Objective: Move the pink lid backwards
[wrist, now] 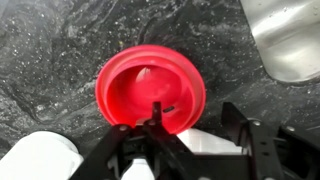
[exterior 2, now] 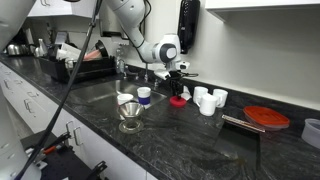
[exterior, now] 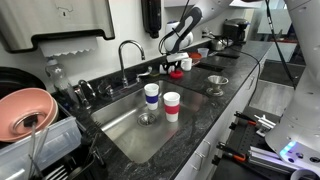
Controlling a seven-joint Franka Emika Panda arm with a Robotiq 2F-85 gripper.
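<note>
The pink lid (wrist: 150, 88) is a small round reddish-pink plastic lid lying flat on the dark speckled counter, just behind the sink; it shows in both exterior views (exterior: 176, 72) (exterior 2: 179, 100). My gripper (wrist: 195, 120) hangs right above it (exterior: 172, 62) (exterior 2: 177, 88). The jaws are open. One finger is over the inside of the lid and the other is outside its rim, so the rim lies between them. I cannot tell if a finger touches the lid.
White cups (exterior 2: 205, 100) stand close beside the lid. Two cups (exterior: 171, 104) (exterior: 151, 93) stand in the sink (exterior: 120, 125). A metal funnel (exterior: 216, 84) sits on the counter. A salmon-pink bowl (exterior: 25, 110) is on the dish rack, and a faucet (exterior: 128, 55) is behind the sink.
</note>
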